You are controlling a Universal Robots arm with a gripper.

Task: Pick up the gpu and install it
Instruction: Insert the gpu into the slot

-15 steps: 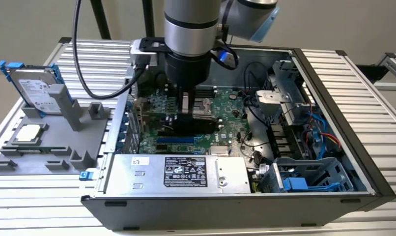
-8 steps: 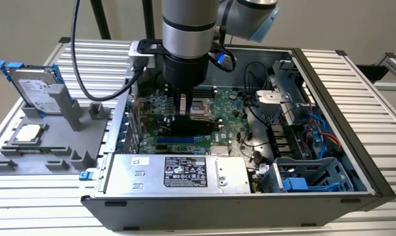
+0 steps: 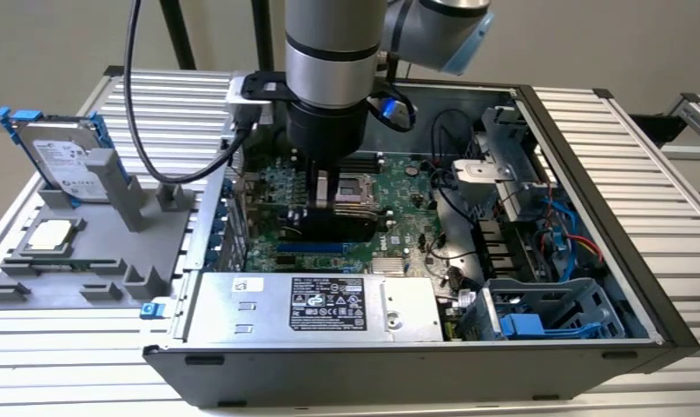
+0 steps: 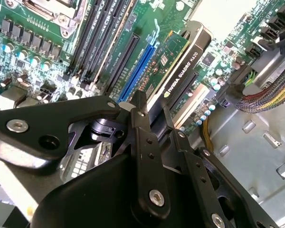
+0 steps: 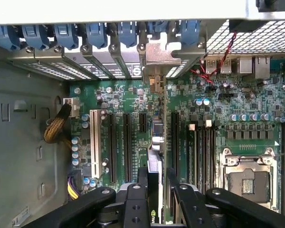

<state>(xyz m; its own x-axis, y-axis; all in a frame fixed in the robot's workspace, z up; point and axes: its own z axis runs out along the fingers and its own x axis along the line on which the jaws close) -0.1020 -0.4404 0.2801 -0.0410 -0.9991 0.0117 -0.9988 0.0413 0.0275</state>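
Note:
The gpu point(image 4: 178, 61) stands on edge inside the open computer case, green board on one face and black shroud on the other. My gripper point(image 4: 154, 113) is shut on its upper edge, one finger on each face. In the first wrist view the gpu point(image 5: 155, 159) runs edge-on between the black expansion slots point(image 5: 127, 142), and its silver end bracket point(image 5: 157, 53) is at the case's rear slot openings. In the exterior view the gripper point(image 3: 326, 198) reaches down over the motherboard point(image 3: 402, 187), with the dark gpu point(image 3: 326, 228) below it. I cannot tell whether the card is seated.
A grey fixture point(image 3: 83, 269) on the exterior view's left holds a hard drive with blue rails point(image 3: 58, 156) and a processor chip point(image 3: 51, 234). The power supply point(image 3: 326, 304) lines the case's near wall. A drive cage point(image 3: 547, 313) and cables point(image 3: 558, 234) fill the right side.

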